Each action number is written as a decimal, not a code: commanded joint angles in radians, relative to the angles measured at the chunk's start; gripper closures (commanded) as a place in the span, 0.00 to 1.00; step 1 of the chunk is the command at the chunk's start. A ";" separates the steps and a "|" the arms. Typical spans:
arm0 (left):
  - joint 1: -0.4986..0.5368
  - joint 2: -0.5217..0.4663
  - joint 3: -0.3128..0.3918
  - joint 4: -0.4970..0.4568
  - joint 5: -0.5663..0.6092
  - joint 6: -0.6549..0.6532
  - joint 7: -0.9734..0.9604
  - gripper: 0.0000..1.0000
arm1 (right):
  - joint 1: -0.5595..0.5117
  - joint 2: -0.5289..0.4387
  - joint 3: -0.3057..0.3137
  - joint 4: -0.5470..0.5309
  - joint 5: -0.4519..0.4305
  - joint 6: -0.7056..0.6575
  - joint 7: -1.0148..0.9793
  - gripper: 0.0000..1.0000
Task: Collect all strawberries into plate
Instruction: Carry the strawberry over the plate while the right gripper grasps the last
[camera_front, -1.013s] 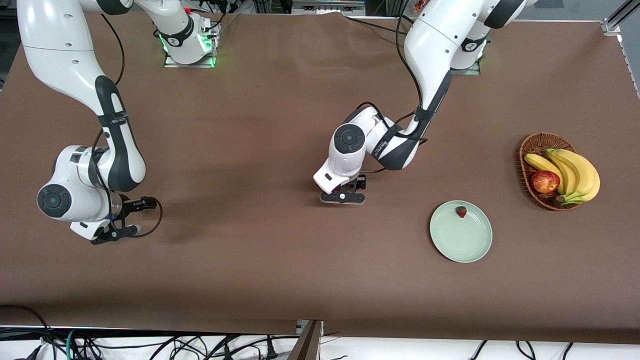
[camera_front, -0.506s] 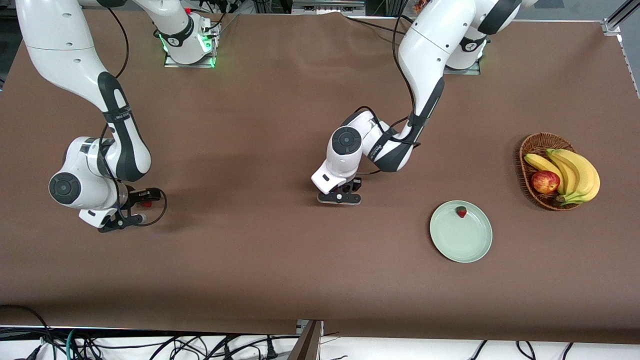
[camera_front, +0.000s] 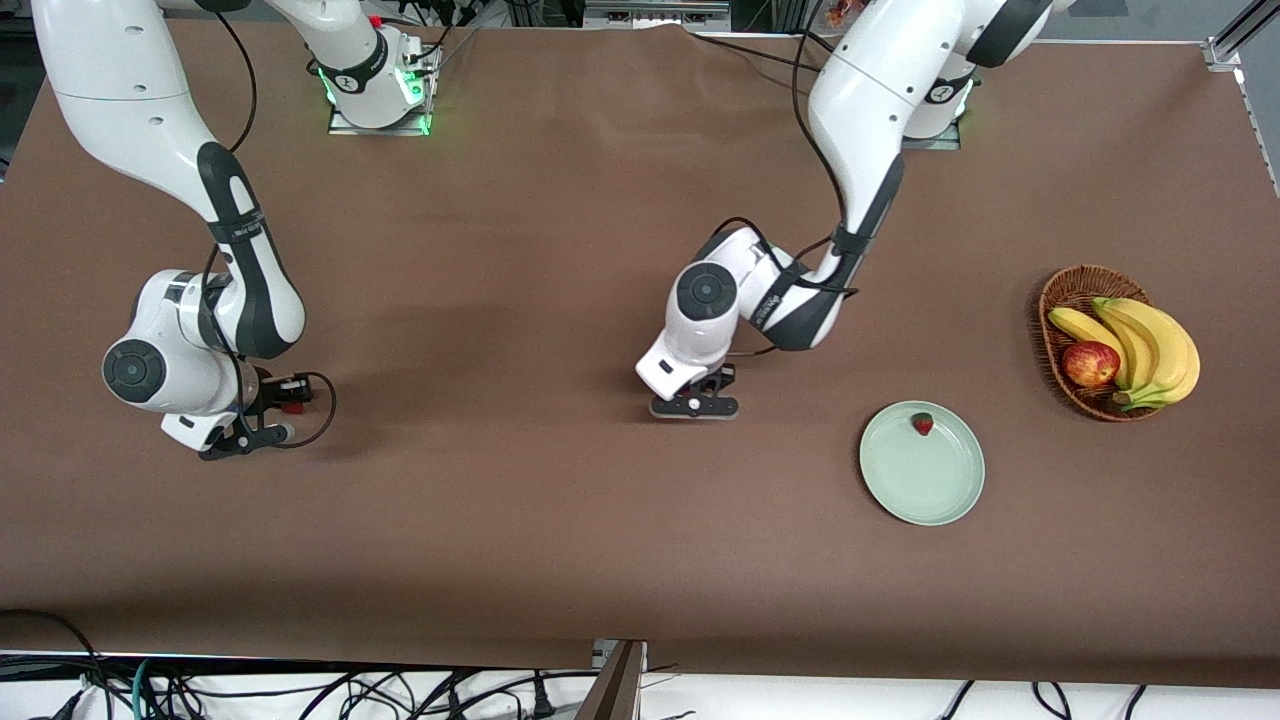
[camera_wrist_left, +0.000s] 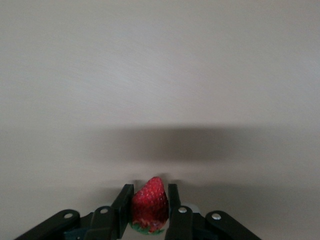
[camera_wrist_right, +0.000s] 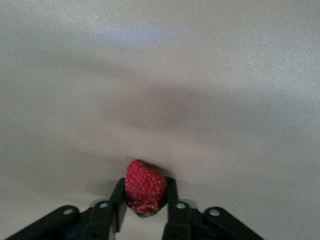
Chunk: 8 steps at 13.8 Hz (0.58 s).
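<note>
While no writing reads, left pincer (camera_wrist_left: 149, 212) and right pincer (camera_wrist_right: 146, 200) each clench a strawberry (camera_wrist_left: 150, 204) (camera_wrist_right: 145, 187).

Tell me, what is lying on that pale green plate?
One strawberry lies on the plate, near the rim toward the basket. The rest of the dish is bare, and nothing covers it. Two more strawberries are pinched in the robots' jaws, away from the plate.
</note>
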 joint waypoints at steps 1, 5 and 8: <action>0.085 -0.117 -0.010 -0.017 0.027 -0.159 0.103 0.83 | -0.013 -0.033 0.009 -0.041 0.030 0.018 -0.023 0.83; 0.230 -0.168 -0.007 -0.016 0.027 -0.279 0.536 0.82 | -0.005 -0.038 0.059 0.037 0.117 0.005 -0.009 0.85; 0.333 -0.165 -0.007 -0.017 0.027 -0.277 0.824 0.80 | 0.010 -0.044 0.178 0.106 0.169 -0.014 0.192 0.85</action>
